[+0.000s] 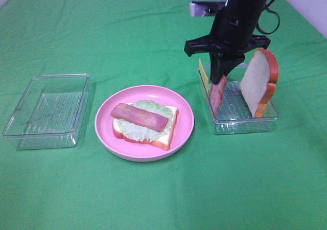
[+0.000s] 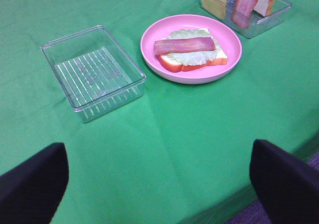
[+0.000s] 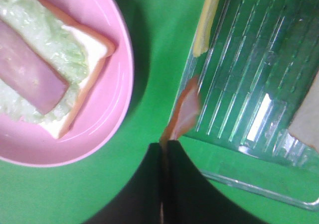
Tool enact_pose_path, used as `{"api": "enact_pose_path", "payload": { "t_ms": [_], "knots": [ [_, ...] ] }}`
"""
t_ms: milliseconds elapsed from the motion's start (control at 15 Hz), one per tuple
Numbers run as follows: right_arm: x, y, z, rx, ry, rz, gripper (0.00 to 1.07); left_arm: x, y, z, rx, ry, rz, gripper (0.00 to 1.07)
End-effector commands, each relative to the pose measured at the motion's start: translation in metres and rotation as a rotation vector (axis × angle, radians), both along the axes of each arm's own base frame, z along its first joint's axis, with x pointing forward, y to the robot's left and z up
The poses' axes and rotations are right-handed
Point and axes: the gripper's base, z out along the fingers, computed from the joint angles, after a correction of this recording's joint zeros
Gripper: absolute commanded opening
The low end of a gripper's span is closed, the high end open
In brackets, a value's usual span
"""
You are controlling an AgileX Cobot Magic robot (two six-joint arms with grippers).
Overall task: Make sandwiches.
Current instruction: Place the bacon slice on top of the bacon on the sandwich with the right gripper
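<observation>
Hanging bacon strip (image 3: pixel 185 112) blurred, top apparently hidden

A robotics lab / test bench is indicated, not a real kitchen. Everything is laid on a plain green cloth (image 1: pixel 153 199) w/ no other furnishing shown. A black robot arm (image 1: pixel 240 15) is seen hanging over the setup. Food is toy-grade, moulded & glossy: a sandwich (image 1: pixel 143 121) on a pink plate (image 1: pixel 186 122), a bread slice (image 1: pixel 258 82) stood on edge, a bacon strip (image 1: pixel 217 94). Clear plastic trays are set out either side, i.e. left tray (image 1: pixel 46 138) & right tray (image 1: pixel 245 125). A pale tile-like surface (image 1: pixel 314 5) is glimpsed at the far right corner, exterior high view
</observation>
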Motion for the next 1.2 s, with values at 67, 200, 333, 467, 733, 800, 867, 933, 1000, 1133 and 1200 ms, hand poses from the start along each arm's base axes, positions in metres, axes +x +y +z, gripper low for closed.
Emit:
{"api": "enact_pose_path", "payload": {
  "t_ms": [67, 200, 333, 467, 733, 800, 867, 933, 1000, 1133, 1200],
  "knots": [
    [-0.012, -0.003, 0.03, 0.024, -0.009, 0.014, 0.0, -0.002, 0.001, 0.0, -0.015, -0.025, -0.005, 0.92],
    [-0.024, 0.001, 0.047, 0.103, 0.029, 0.076, 0.0, -0.002, 0.001, 0.0, -0.015, -0.025, -0.005, 0.92],
    [-0.03, 0.009, 0.056, 0.216, 0.044, 0.119, 0.0, -0.002, 0.001, 0.0, -0.015, -0.025, -0.005, 0.92],
    [-0.033, 0.022, 0.062, 0.379, 0.062, 0.162, 0.0, -0.002, 0.001, 0.0, -0.015, -0.025, -0.005, 0.92],
    [-0.027, 0.046, 0.062, 0.685, 0.074, 0.184, 0.0, -0.002, 0.001, 0.0, -0.015, -0.025, -0.005, 0.92],
    [-0.024, 0.052, 0.059, 0.749, 0.074, 0.185, 0.0, -0.002, 0.001, 0.0, -0.015, -0.025, -0.005, 0.92],
    [-0.02, 0.057, 0.055, 0.815, 0.087, 0.175, 0.0, -0.002, 0.001, 0.0, -0.015, -0.025, -0.005, 0.92],
    [-0.016, 0.062, 0.05, 0.878, 0.094, 0.167, 0.0, -0.002, 0.001, 0.0, -0.015, -0.025, -0.005, 0.92],
    [-0.011, 0.069, 0.042, 0.958, 0.094, 0.156, 0.0, -0.002, 0.001, 0.0, -0.015, -0.025, -0.005, 0.92],
    [-0.007, 0.084, 0.025, 0.996, 0.094, 0.134, 0.0, -0.002, 0.001, 0.0, -0.015, -0.025, -0.005, 0.92],
    [-0.004, 0.091, 0.013, 0.985, 0.094, 0.113, 0.0, -0.002, 0.001, 0.0, -0.015, -0.025, -0.005, 0.92]
  ]
}}
